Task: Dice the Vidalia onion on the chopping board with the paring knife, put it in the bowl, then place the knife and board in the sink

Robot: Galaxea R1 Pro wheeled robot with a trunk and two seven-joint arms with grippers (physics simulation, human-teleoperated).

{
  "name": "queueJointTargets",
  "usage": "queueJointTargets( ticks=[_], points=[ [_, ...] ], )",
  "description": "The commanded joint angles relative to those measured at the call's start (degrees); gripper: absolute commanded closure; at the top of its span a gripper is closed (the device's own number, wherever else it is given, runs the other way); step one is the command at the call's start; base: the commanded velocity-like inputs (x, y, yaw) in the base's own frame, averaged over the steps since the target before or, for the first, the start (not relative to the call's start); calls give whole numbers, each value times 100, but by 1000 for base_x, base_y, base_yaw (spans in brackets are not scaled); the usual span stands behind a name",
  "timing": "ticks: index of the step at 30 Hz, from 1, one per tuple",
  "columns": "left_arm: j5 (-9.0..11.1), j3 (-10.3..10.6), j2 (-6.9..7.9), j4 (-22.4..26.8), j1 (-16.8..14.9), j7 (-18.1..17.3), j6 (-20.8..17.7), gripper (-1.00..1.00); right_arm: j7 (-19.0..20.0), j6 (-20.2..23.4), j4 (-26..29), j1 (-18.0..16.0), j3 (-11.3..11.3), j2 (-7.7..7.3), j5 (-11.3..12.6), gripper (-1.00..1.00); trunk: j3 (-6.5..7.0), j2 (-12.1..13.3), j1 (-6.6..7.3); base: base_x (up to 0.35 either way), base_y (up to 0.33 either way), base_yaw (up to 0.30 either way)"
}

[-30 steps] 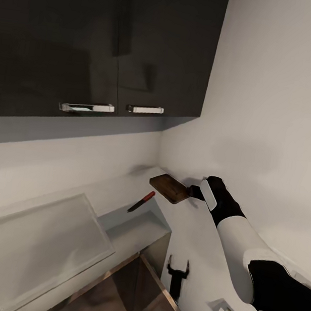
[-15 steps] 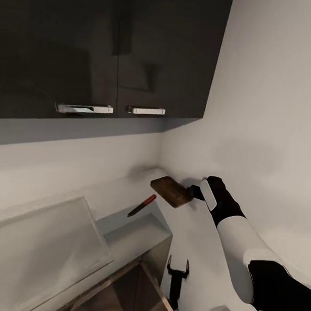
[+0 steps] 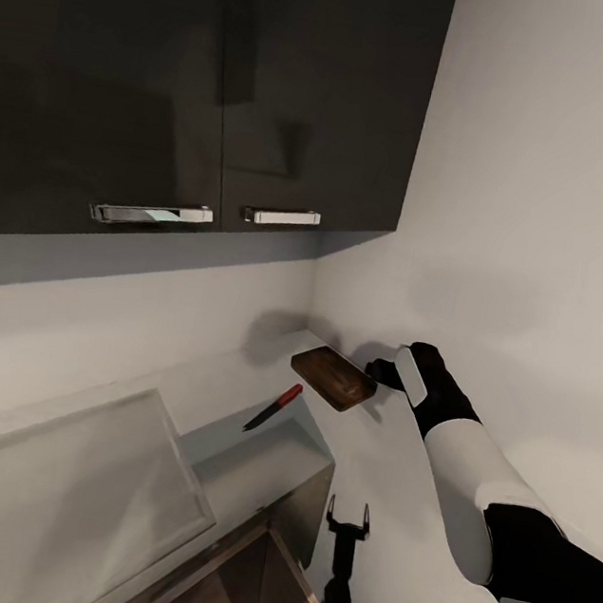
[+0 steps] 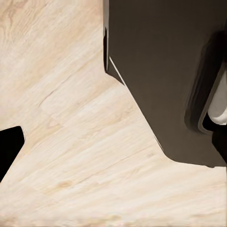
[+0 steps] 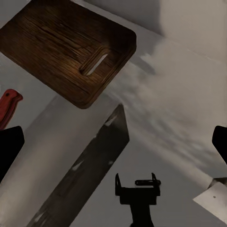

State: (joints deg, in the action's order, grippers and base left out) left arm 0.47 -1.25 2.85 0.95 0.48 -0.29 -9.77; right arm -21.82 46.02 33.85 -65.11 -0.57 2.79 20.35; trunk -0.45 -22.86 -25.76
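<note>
While the right hand (image 3: 379,375) hangs wide open, the chopping board's (image 3: 333,377) slotted end points toward it.

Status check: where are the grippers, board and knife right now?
Right gripper at chopping board, open. Left gripper low, open. Paring knife lies on countertop.

One chopping board (image 3: 333,377), one paring knife (image 3: 272,407), two cabinet handles (image 3: 282,216), two grippers (image 3: 348,519).
</note>
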Motion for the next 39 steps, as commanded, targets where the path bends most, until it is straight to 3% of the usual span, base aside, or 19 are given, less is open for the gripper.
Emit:
queueJointTargets(
  ticks=[1,11,30,39],
  points=[
    [5,-12,6,10,3,-7,-76,-100,-50,8,7,-2,-8,2,57,-100,-5,-6,-3,1,0,0],
    [-2,-7,-8,10,45,-24,-154,-100,-50,7,7,-2,-13,2,57,-100,-5,-6,-3,0,0,22],
    [-3,-7,-84,10,57,-30,-156,-100,-50,6,6,-2,-13,2,51,-100,-5,-6,-3,0,0,220],
    [-3,-7,-101,10,57,-31,-156,-100,-86,7,-2,-2,-328,2,44,-100,-5,-6,-3,0,0,17]
  ],
)
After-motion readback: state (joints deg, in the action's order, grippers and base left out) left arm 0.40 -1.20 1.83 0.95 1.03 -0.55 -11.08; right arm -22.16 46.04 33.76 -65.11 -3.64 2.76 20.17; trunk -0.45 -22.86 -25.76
